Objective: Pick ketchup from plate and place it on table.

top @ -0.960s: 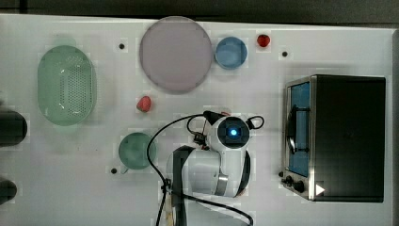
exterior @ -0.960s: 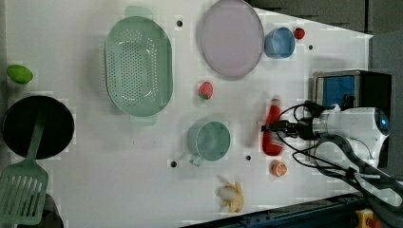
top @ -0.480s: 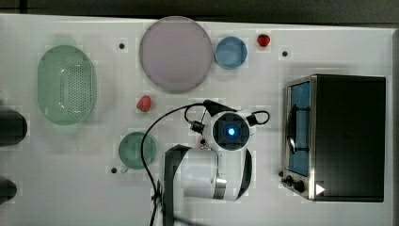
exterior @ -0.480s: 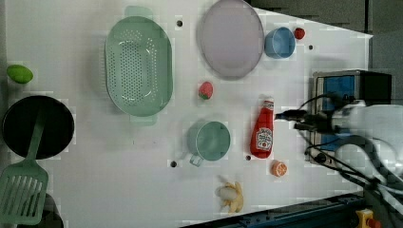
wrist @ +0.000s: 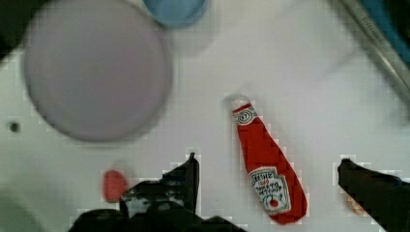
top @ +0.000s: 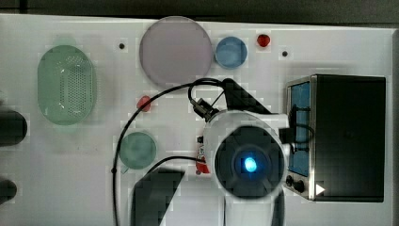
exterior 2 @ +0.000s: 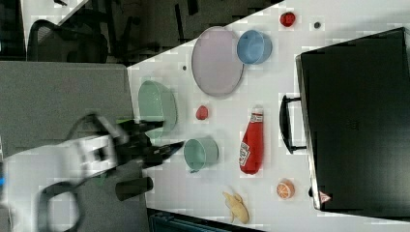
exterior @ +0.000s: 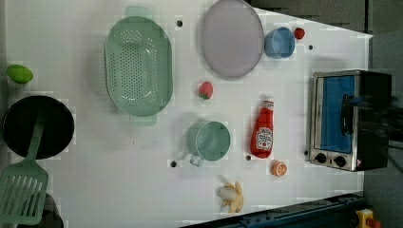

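Note:
The ketchup (exterior: 263, 130), a slim red bottle with a white label, lies flat on the white table (exterior: 119, 156) between a teal mug and a toaster oven, well away from the plate. In the right view the ketchup (exterior 2: 250, 145) lies with its cap toward the pale mauve plate (exterior 2: 216, 60), which holds nothing. My gripper (wrist: 267, 160) hangs open above the ketchup (wrist: 266, 169), one dark finger (wrist: 188, 174) on each side, not touching it. In the top view my arm's body (top: 247, 162) covers most of the ketchup (top: 201, 157); the plate (top: 175, 49) lies beyond it.
A toaster oven (exterior: 349, 118) stands just beside the bottle. A teal mug (exterior: 209, 140), strawberry (exterior: 205, 90), orange half (exterior: 279, 168) and banana (exterior: 231, 195) lie close by. Farther off sit a blue bowl (exterior: 279, 42), green colander (exterior: 138, 66), black pan (exterior: 38, 126) and spatula (exterior: 21, 192).
A second ago my gripper was at the bottle. It has since pulled away and risen toward the top camera, leaving the left view, while the ketchup stays flat on the table.

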`<state>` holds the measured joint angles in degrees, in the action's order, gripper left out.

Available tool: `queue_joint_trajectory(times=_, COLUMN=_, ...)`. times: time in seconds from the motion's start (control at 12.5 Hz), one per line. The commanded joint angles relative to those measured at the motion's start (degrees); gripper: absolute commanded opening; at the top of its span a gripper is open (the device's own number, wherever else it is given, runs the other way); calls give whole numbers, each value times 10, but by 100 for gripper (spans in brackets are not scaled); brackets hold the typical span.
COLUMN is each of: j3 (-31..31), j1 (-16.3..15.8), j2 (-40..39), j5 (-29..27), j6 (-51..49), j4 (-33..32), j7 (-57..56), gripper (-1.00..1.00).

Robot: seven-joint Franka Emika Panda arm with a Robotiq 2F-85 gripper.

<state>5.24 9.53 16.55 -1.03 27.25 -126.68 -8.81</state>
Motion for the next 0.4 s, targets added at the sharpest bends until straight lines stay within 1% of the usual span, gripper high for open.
queue_joint_trajectory(times=0.08, j3=7, j1=-1, j2=2, j5=2, j6=-106, j4=62, j7=86, gripper=100)
queue_joint_trajectory(times=0.24, j3=8, j1=-1, j2=4, j5=2, j6=-187, j4=94, j7=86, gripper=100)
queue_joint_trajectory(times=0.32, j3=8, j1=-1, j2=4, j5=2, j6=-206, j4=101, j7=86, gripper=100)
queue_joint_trajectory(times=0.4, j3=9, j1=-1, j2=4, j5=2, j6=-200, j4=105, j7=86, gripper=100)
